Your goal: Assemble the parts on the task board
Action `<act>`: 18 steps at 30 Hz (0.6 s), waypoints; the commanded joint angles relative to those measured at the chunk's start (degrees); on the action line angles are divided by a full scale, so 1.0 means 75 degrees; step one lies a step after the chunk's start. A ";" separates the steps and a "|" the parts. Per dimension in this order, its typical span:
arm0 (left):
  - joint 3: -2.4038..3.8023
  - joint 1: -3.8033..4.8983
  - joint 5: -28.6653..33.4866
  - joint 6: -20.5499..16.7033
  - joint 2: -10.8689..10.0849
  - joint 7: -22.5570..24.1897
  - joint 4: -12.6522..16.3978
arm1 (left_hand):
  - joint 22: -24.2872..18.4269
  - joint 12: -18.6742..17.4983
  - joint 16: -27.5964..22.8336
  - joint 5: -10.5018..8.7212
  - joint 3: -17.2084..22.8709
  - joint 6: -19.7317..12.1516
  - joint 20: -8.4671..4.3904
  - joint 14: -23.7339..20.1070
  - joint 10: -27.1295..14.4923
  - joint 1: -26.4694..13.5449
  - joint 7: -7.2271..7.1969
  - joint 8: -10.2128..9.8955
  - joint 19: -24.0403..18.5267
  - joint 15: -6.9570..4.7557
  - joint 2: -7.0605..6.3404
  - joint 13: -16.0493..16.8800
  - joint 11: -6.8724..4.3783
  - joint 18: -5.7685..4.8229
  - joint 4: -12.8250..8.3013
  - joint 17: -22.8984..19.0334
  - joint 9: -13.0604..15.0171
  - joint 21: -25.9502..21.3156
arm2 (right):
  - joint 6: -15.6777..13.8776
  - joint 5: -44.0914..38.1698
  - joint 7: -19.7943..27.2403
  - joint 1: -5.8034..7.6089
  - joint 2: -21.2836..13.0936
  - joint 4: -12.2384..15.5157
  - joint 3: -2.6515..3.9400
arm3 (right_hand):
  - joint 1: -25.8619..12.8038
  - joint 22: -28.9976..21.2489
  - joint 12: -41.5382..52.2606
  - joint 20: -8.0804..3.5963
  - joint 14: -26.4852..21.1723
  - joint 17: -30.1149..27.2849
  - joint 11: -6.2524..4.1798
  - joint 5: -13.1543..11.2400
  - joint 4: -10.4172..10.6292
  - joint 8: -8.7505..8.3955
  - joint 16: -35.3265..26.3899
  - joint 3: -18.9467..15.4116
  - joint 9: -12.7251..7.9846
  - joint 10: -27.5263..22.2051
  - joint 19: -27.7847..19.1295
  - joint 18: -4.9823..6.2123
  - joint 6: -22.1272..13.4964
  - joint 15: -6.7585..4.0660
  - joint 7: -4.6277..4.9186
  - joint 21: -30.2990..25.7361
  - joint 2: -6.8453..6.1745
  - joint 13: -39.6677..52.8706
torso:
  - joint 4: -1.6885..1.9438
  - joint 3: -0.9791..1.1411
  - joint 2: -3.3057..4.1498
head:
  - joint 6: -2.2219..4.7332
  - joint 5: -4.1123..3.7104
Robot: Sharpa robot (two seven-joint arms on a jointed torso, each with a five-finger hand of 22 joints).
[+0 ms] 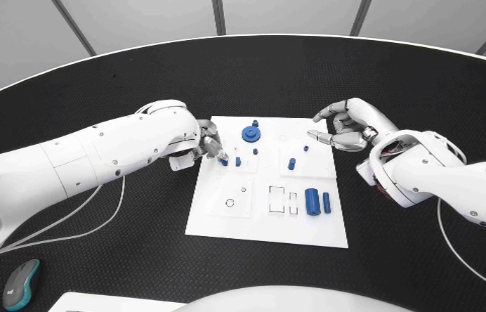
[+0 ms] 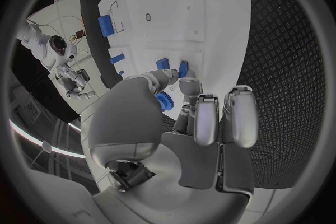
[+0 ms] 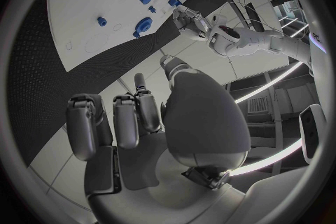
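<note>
No readable writing on the task board point(image 1: 265, 221), only thin outlined shapes. It lies mid worktop point(image 1: 121, 270). Left hand point(image 1: 208, 142) at the board's left edge, fingertips down at a small blue part point(image 1: 224, 161); whether it grips is hidden by the fingers. Right hand point(image 1: 344, 131) hovers off the board's far right corner, fingers curled, holding nothing. Blue round part point(image 1: 250, 134) far side; two cylinders point(image 1: 318, 202) near right.

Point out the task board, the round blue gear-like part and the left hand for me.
task board point(image 1: 233, 217): head view, bare near-left area of the plate.
round blue part point(image 1: 250, 134): head view, its top face.
left hand point(image 1: 208, 142): head view, middle of the hand.
</note>
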 commanded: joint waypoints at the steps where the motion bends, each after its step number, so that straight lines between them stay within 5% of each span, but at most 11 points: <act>1: -0.0001 0.0000 -0.0013 0.0032 0.0006 -0.0016 -0.0005 | 0.0436 0.0052 0.0049 0.0031 0.0958 0.0059 -0.0004 0.0524 0.0044 0.0007 0.0011 0.0040 0.0062 -0.0050 0.0062 0.0007 0.0009 -0.0106 -0.0926 0.0961 0.0811 0.0046 | 0.0000 0.0000 -0.0002 0.0000 -0.0004 0.0006 0.0000 | 0.0010 0.1876 -0.0005 -0.0045 0.0564 0.1104 -0.0026 0.0018 0.0009 0.0033 -0.0018 -0.0034 -0.0008 0.0017 0.0644 -0.0048 0.0042 -0.0049 -0.0020 -0.0007 0.0062 0.0665 | -0.0001 -0.0006 0.0006 | -0.0018 0.0000; 18: -0.0006 -0.0001 -0.0027 0.0052 0.0036 -0.0070 -0.0024 | 0.0450 0.0056 0.0050 0.0067 0.0975 0.0079 -0.0008 0.0525 0.0063 -0.0014 0.0003 0.0049 0.0070 -0.0057 0.0038 0.0007 0.0000 -0.0109 -0.0954 0.0963 0.0820 0.0053 | -0.0002 0.0000 0.0000 0.0000 -0.0006 0.0024 0.0000 | 0.0010 0.1876 -0.0005 -0.0045 0.0564 0.1104 -0.0026 0.0018 0.0009 0.0033 -0.0018 -0.0034 -0.0008 0.0017 0.0644 -0.0048 0.0042 -0.0049 -0.0020 -0.0007 0.0062 0.0665 | -0.0003 -0.0007 0.0004 | -0.0050 0.0013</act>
